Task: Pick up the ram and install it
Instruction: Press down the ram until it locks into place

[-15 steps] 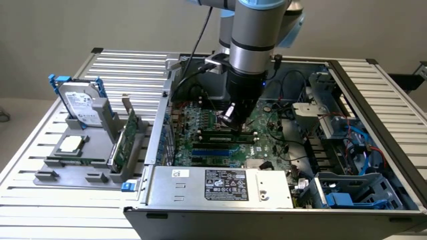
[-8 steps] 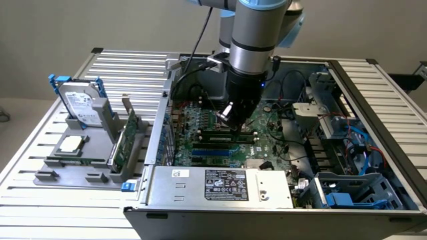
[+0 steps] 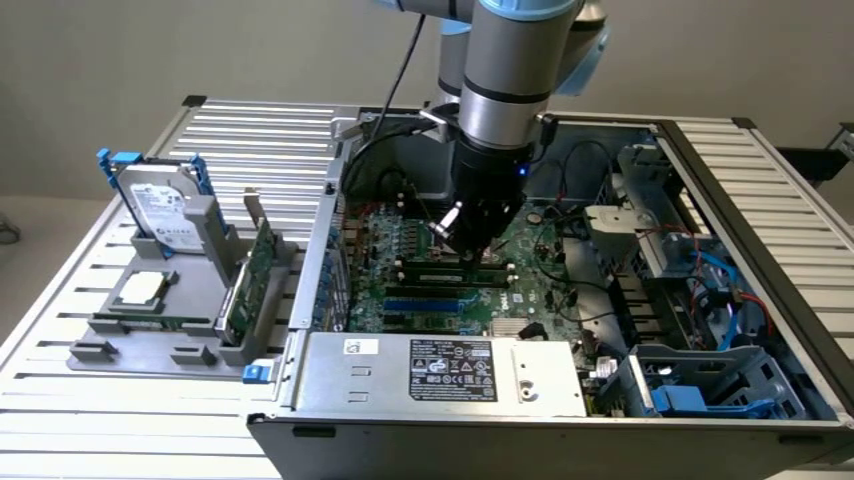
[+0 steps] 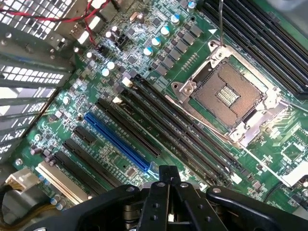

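Fingers (image 4: pixel 159 202) of gripper (image 4: pixel 168 169) clenched fully together, nothing between them, low over black memory slots (image 4: pixel 178 137) beside open CPU socket (image 4: pixel 231 94). Ram (image 3: pixel 154 322) apparently in a memory slot on the board, right under closed gripper.

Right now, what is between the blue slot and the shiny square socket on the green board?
In the wrist view, several long black slots run side by side between the blue slot and the socket.
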